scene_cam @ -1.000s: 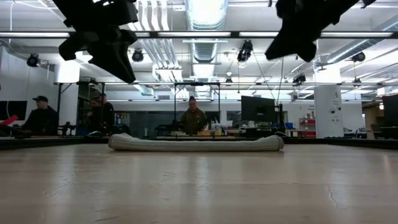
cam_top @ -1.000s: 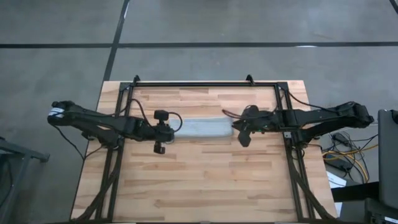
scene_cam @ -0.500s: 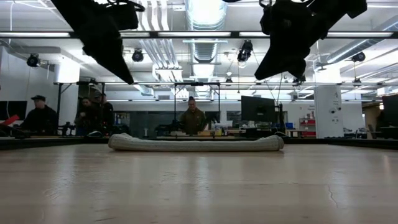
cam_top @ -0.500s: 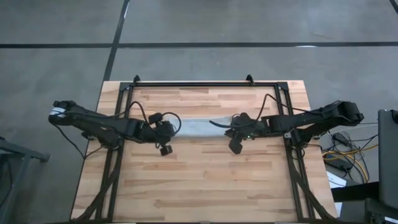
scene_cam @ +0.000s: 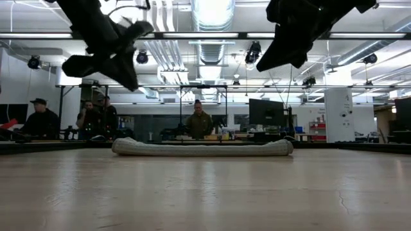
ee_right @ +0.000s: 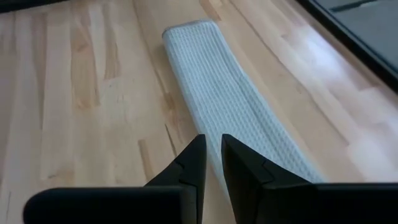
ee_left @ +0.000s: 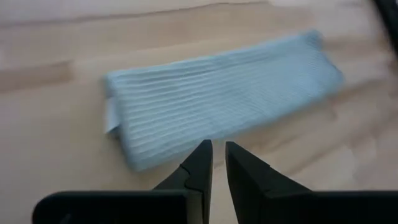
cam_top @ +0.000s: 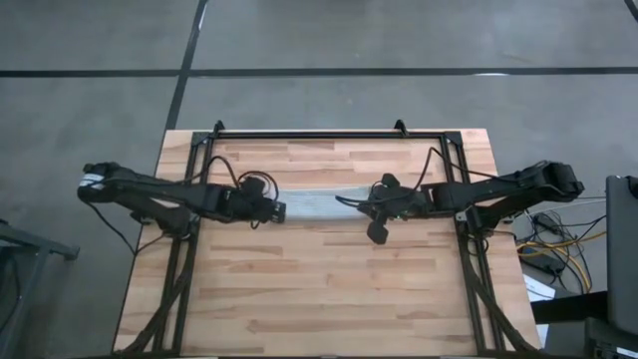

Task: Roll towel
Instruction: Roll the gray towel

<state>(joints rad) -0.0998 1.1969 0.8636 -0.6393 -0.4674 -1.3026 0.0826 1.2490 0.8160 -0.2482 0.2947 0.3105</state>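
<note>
Found the towel [cam_top: 317, 203] lying as one long, narrow bundle across the middle of the counter [cam_top: 329, 289], a little toward its far edge, stretched between the two arms. Seen level from the low view as a low, even tube resting flat on the wood, with both ends rounded and nothing hanging loose along its length. Looked rather flattened from the wrist views, more a pressed band than a plump cylinder, with a small flap of cloth showing at the end nearest the left arm. Judged the rolling itself as done, or very nearly. No spread-out cloth remained anywhere on the counter. Saw the left claw [ee_left: 217, 149] poised above the towel's left end, narrow, fingers almost together, holding nothing. Saw the right claw [ee_right: 212, 142] likewise raised over the right end, narrow, with only a slit between the fingers, and empty. Noted clear air between both claws and the bundle in the low view, so no contact with the cloth at either end. Left to do, at a guess: perhaps tucking that small flap or snugging the roll tighter, should a rounder shape be wanted; otherwise only pulling both arms back and clear of the counter.
</note>
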